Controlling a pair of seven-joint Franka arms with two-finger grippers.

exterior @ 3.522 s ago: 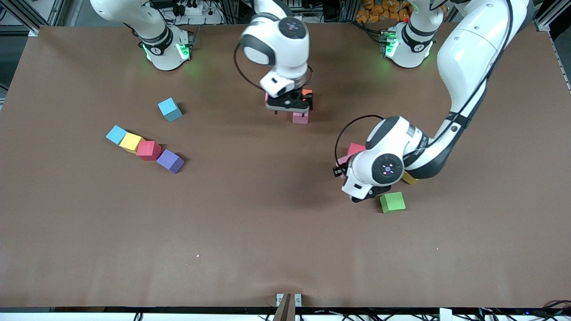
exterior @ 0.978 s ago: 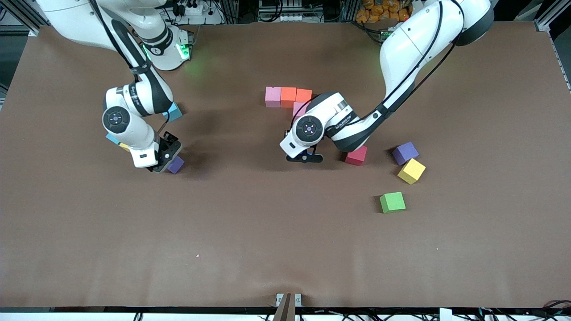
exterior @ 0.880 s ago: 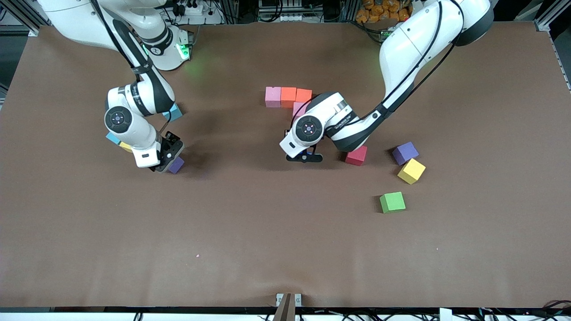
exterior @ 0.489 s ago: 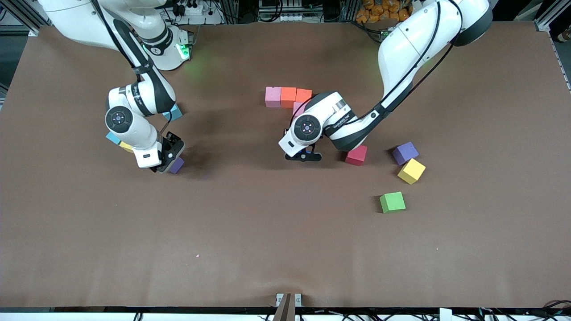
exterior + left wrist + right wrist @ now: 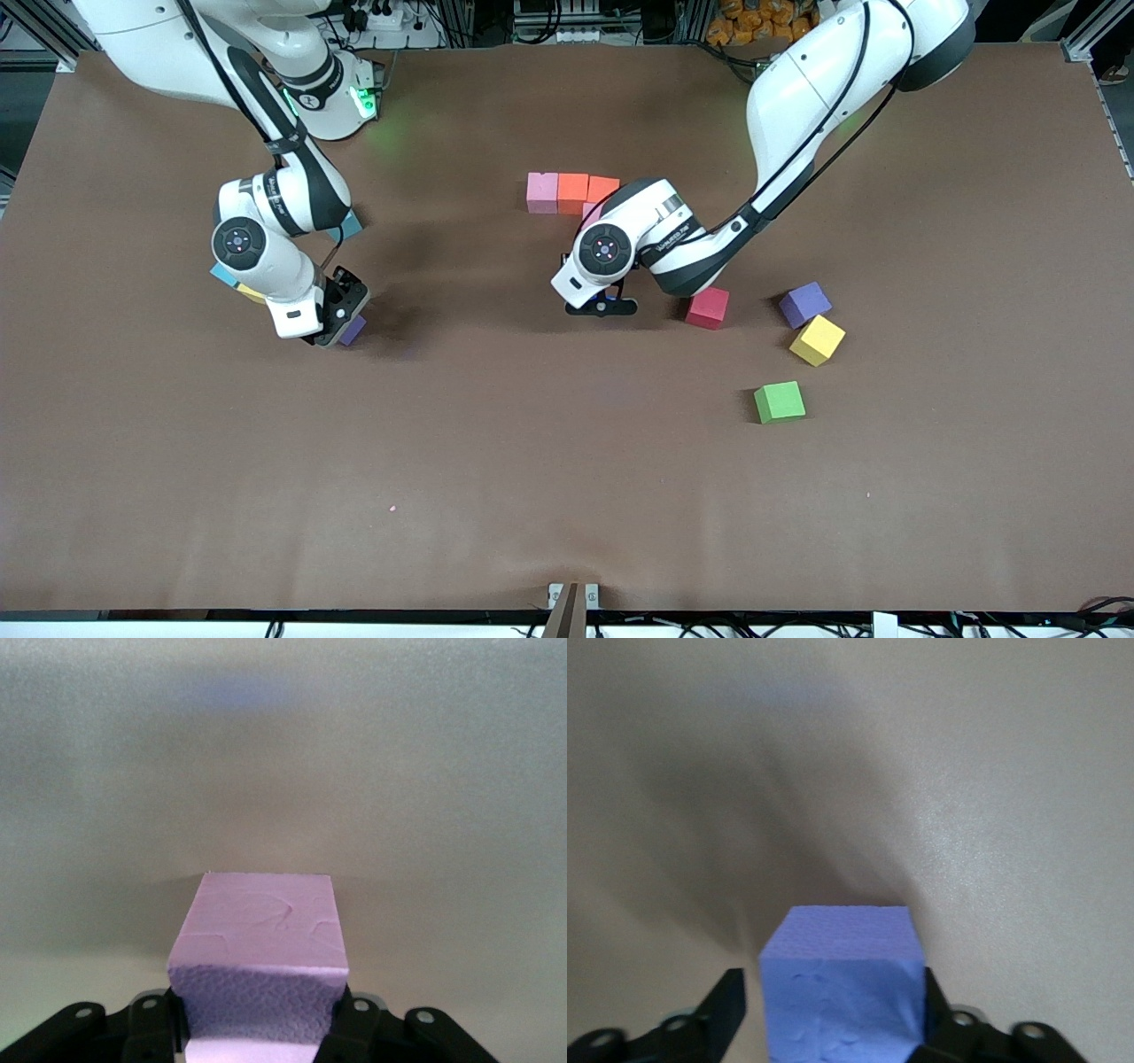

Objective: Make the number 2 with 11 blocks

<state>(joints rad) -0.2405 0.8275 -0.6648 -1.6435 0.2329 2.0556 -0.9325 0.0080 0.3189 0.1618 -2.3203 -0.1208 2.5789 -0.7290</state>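
Looking across the brown desk (image 5: 567, 461), we are seeing both arms reaching down. The left gripper (image 5: 602, 307) is hanging low over the desk beside a red block (image 5: 707, 307), its jaws clamping a held pink block (image 5: 257, 957). Toward the right arm's end, the right gripper (image 5: 341, 330) is straddling a purple block (image 5: 842, 992) on the desk, its jaws apart and one finger clear of it.

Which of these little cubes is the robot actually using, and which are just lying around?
In use: pink and orange row; pink block in the left gripper; purple block between the right gripper's open fingers.
Lying about: red block, yellow block, green block; two light-blue cubes beside the right arm.
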